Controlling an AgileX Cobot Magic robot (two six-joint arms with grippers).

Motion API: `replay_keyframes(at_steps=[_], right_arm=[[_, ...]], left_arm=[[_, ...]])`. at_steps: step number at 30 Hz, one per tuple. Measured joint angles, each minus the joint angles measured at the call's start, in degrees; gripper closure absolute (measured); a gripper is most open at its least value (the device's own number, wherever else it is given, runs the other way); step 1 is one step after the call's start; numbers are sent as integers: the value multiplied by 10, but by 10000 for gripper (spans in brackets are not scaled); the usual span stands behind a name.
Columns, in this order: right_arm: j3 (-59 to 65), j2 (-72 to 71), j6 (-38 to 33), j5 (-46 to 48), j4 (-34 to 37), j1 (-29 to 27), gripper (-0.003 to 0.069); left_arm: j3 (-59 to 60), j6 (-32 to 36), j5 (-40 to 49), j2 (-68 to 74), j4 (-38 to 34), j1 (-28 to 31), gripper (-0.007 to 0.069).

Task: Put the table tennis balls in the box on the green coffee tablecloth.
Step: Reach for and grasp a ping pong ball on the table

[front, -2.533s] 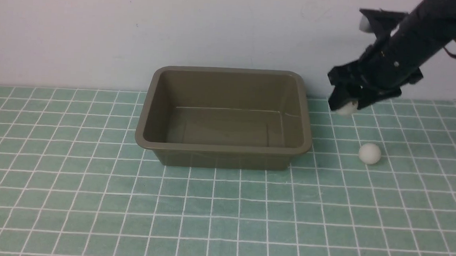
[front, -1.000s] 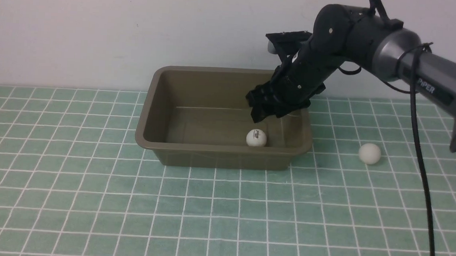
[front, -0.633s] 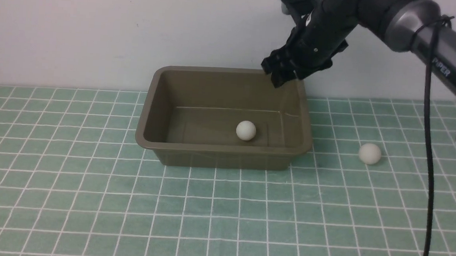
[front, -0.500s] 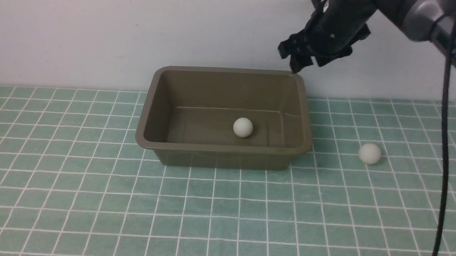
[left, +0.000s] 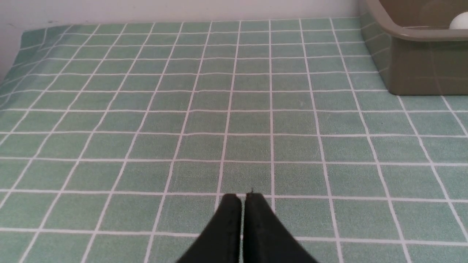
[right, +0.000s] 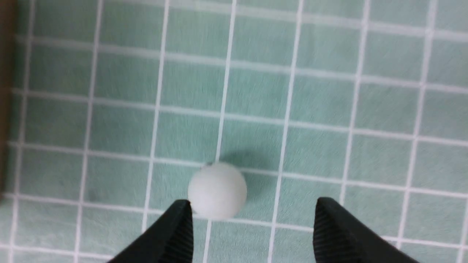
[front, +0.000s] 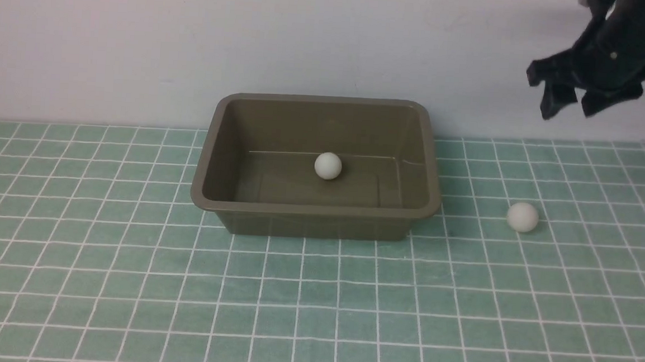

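Observation:
The olive-brown box point(front: 218, 197) stands on the green coffee tablecloth point(front: 315, 303) near the back wall. One white table tennis ball point(front: 328, 165) lies inside it, and its edge shows in the left wrist view as the ball point(left: 460, 21). A second ball point(front: 522, 217) rests on the cloth to the right of the box. My right gripper point(front: 570, 109) hangs open and empty high above that ball, which lies far below between the fingertips as the ball point(right: 217, 190) under the gripper point(right: 252, 212). My left gripper point(left: 242, 197) is shut, low over the cloth left of the box point(left: 413, 54).
A pale wall point(front: 141, 35) rises right behind the box. The cloth's left edge point(left: 14, 58) drops off beside the wall in the left wrist view.
My right gripper, open since dropping a ball into the box, has risen and swung right to above the second ball. The ball in the box has rolled left and toward the back.

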Motion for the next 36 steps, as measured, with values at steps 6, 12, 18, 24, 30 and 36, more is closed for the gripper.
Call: replay_keyframes(at_steps=[6,12,18,24,30,36], right_arm=[[11,38,-13,-5,31,0,254],[11,70,-24,-6,46,0,254],[11,82,-25,-9,46,0,254],[11,109,-25,-11,53,0,254],[11,123,-25,-13,70,0,254],[11,131,-25,-14,72,0,260]], left_arm=[[0,0,0,0,0,0,629],[0,0,0,0,0,0,629],[0,0,0,0,0,0,629],[0,0,0,0,0,0,629],[0,0,0,0,0,0,629],[0,0,0,0,0,0,629]])
